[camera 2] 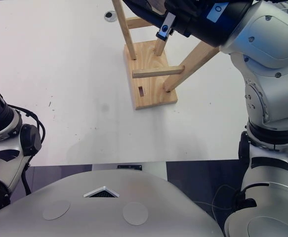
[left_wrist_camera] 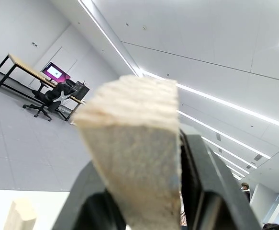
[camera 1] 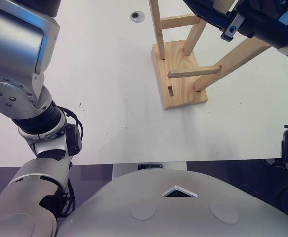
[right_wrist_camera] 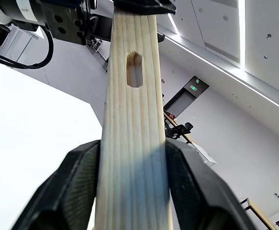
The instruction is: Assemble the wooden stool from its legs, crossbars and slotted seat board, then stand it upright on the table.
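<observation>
The stool is judged to be well past the halfway mark. The slotted seat board lies flat on the white table, at about 1 o'clock from the robot, underside up. Three legs are seen rising from it: a far leg at the board's 11 o'clock corner, a middle leg at its 1 o'clock corner, and a slanted leg at its 5 o'clock corner. An upper crossbar is fitted between the far and middle legs. A lower crossbar is socketed in the slanted leg, while its free end points toward 9 o'clock and meets nothing.

The right gripper is clamped narrowly around a mortised leg whose oblong hole is unfilled. This is judged to be a separate loose leg, though that cannot be confirmed. The left gripper is closed on an end-grain wooden tip, taken to be the top of that same leg, since a second gripper is seen at its far end in the right wrist view.

An empty slot remains at the board's 7 o'clock corner. So a fourth leg is left to be seated there and mated with the free crossbar end. Any remaining crossbars must be fitted, and the stool has not yet been turned upright.
</observation>
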